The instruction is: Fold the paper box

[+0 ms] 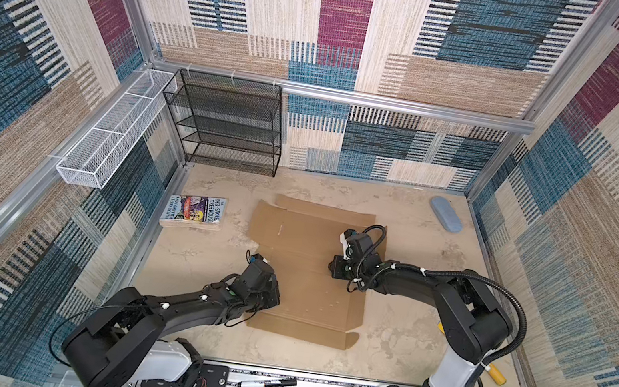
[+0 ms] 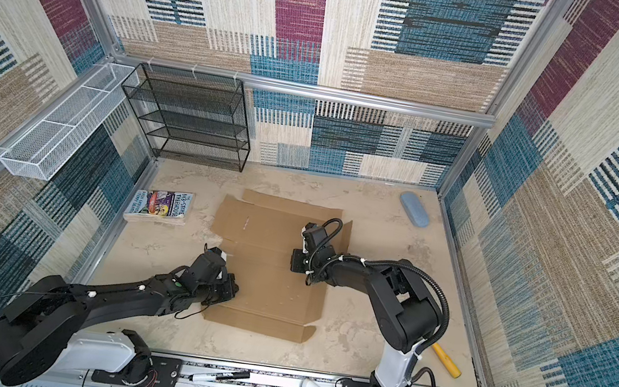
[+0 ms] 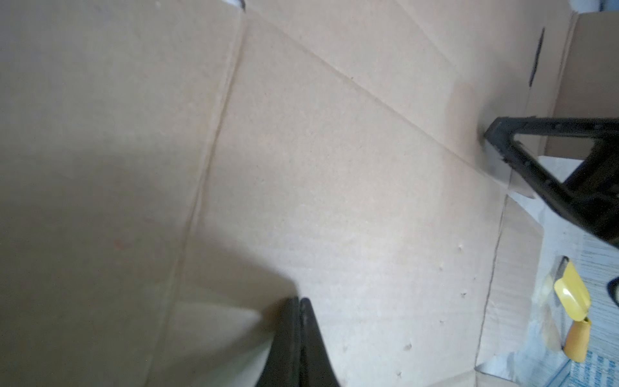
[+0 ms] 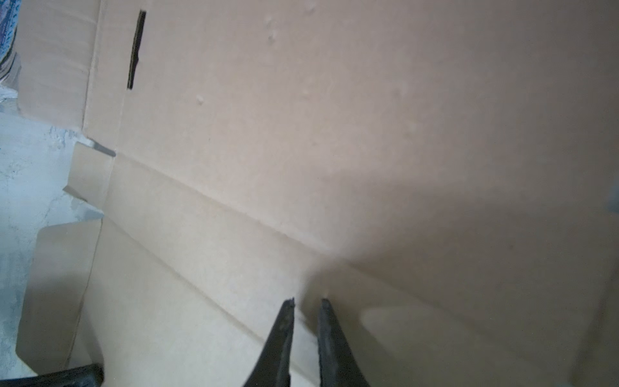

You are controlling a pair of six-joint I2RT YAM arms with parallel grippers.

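Observation:
The paper box (image 1: 303, 277) is a flat brown cardboard sheet with creases and flaps, lying in the middle of the table in both top views (image 2: 271, 239). My left gripper (image 1: 274, 298) points down at the sheet's left side, near its front. In the left wrist view its fingers (image 3: 299, 303) are shut together with nothing between them, tips close to the cardboard (image 3: 335, 167). My right gripper (image 1: 333, 266) reaches over the sheet's right half. In the right wrist view its jaws (image 4: 306, 301) stand a narrow gap apart, empty, tips just over a crease of the cardboard (image 4: 335, 134).
A colourful book (image 1: 193, 212) lies left of the sheet. A black mesh rack (image 1: 226, 122) and a white wire basket (image 1: 112, 129) stand at the back left. A blue case (image 1: 446, 214) lies at the back right, a yellow-handled tool (image 1: 497, 376) front right, a marker (image 1: 265, 383) on the front rail.

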